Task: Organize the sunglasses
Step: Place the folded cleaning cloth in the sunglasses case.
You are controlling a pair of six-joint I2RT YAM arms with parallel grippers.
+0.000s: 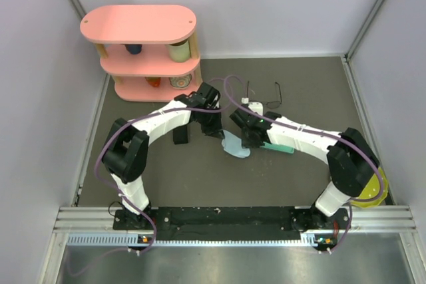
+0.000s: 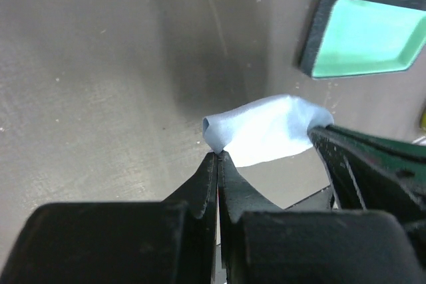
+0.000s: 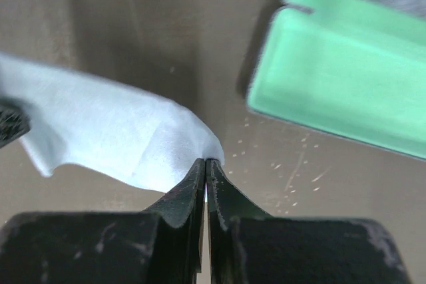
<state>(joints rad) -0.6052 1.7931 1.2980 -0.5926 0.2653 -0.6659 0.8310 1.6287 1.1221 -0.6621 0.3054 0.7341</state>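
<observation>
A pair of thin dark wire-frame sunglasses (image 1: 263, 95) lies unfolded on the table behind both grippers, untouched. My left gripper (image 1: 217, 131) (image 2: 218, 156) is shut on one corner of a light blue cloth (image 1: 235, 146) (image 2: 266, 128) (image 3: 100, 131). My right gripper (image 1: 250, 139) (image 3: 206, 161) is shut on the opposite corner. The cloth hangs stretched between them just above the table. An open case with a mint green lining (image 1: 277, 147) (image 2: 366, 38) (image 3: 346, 91) lies right beside the right gripper.
A black oblong case (image 1: 181, 136) lies under the left forearm. A pink three-tier shelf (image 1: 143, 51) holding small items stands at the back left. A yellow object (image 1: 371, 194) sits by the right arm's base. Walls close in the table.
</observation>
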